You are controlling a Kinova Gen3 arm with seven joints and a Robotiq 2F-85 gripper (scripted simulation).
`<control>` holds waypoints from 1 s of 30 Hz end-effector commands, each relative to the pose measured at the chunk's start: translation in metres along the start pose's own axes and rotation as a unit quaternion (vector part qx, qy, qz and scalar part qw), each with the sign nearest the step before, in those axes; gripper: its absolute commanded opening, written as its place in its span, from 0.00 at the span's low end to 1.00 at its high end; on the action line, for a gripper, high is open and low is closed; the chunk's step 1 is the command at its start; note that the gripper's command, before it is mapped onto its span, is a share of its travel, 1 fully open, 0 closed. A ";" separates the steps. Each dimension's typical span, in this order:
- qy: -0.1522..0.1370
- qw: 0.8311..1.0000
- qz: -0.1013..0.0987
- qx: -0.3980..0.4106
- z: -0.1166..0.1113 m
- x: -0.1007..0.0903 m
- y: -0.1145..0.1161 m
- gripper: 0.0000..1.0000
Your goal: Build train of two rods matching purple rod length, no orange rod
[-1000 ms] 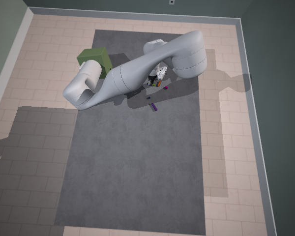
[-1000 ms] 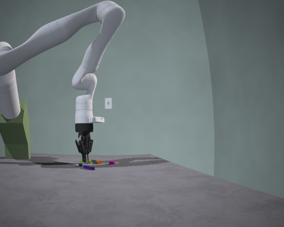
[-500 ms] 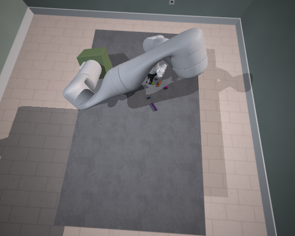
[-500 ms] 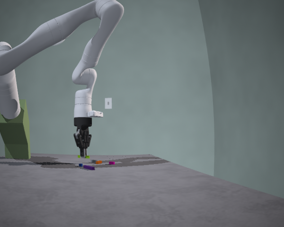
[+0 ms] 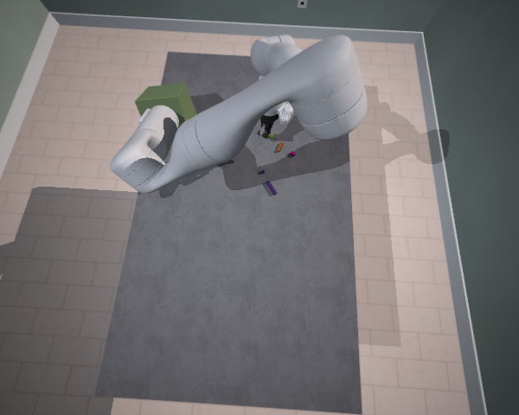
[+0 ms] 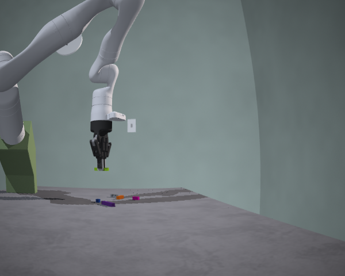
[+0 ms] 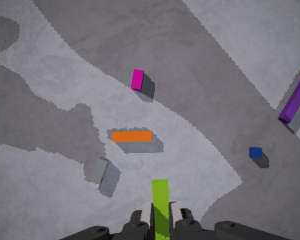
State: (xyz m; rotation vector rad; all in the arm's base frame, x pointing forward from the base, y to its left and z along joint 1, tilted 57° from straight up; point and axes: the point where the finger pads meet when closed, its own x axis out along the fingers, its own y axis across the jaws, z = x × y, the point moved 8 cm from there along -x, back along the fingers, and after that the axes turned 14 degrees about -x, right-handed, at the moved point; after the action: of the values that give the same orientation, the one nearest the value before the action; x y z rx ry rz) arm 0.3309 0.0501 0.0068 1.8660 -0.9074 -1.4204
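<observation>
My gripper (image 5: 264,133) (image 6: 100,168) (image 7: 161,216) is shut on the lime rod (image 5: 271,137) (image 6: 106,169) (image 7: 160,192). It holds the rod level, well above the table, with both rod ends sticking out. The blue rod (image 5: 262,171) (image 6: 98,200) (image 7: 255,152) lies near one end of the purple rod (image 5: 271,188) (image 6: 107,203) (image 7: 296,99), with a gap. The grey rod (image 6: 114,195) (image 7: 96,171) lies apart from the others; I cannot make it out in the top view.
The orange rod (image 5: 279,146) (image 6: 120,197) (image 7: 132,136) lies between the grey rod and the magenta rod (image 5: 292,153) (image 6: 135,198) (image 7: 138,80), touching neither. A green block (image 5: 161,98) (image 6: 16,161) stands by the arm's base. The arm's shadows cross the grey table top (image 5: 233,277) (image 6: 167,237).
</observation>
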 end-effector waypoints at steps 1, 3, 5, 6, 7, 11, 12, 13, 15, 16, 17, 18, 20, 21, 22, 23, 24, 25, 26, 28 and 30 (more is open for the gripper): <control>0.005 1.000 -0.005 0.002 -0.003 -0.007 -0.001 0.05; 0.005 1.000 -0.005 0.002 -0.003 -0.007 -0.001 0.05; 0.005 1.000 -0.005 0.002 -0.003 -0.007 -0.001 0.05; 0.005 1.000 -0.005 0.002 -0.003 -0.007 -0.001 0.05; 0.005 1.000 -0.005 0.002 -0.003 -0.007 -0.001 0.05; 0.005 1.000 -0.005 0.002 -0.003 -0.007 -0.001 0.05; 0.005 1.000 -0.005 0.002 -0.003 -0.007 -0.001 0.05; 0.005 1.000 -0.005 0.002 -0.003 -0.007 -0.001 0.05; 0.005 1.000 -0.005 0.000 -0.003 -0.007 -0.001 0.05; 0.005 1.000 -0.005 -0.001 -0.003 -0.007 -0.001 0.05; 0.005 1.000 -0.004 -0.003 -0.003 -0.007 0.000 0.05; 0.005 1.000 -0.004 -0.005 -0.003 -0.007 0.000 0.05; 0.004 1.000 -0.004 -0.012 -0.003 -0.007 0.000 0.05; 0.004 1.000 -0.004 -0.016 -0.003 -0.007 0.001 0.05; 0.004 1.000 -0.004 -0.021 -0.003 -0.007 0.001 0.05; 0.004 1.000 -0.004 -0.027 -0.003 -0.007 0.002 0.05; 0.004 0.999 -0.004 -0.033 -0.003 -0.007 0.003 0.05; 0.004 0.999 -0.004 -0.040 -0.003 -0.007 0.003 0.05; 0.004 0.999 -0.004 -0.048 -0.003 -0.007 0.004 0.05; 0.004 0.998 -0.004 -0.057 -0.004 -0.007 0.005 0.05; 0.003 0.998 -0.004 -0.066 -0.004 -0.007 0.006 0.05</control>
State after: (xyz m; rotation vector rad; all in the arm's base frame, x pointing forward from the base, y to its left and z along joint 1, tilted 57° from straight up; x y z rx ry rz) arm 0.3318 0.0529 0.0147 1.7852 -0.7941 -1.4381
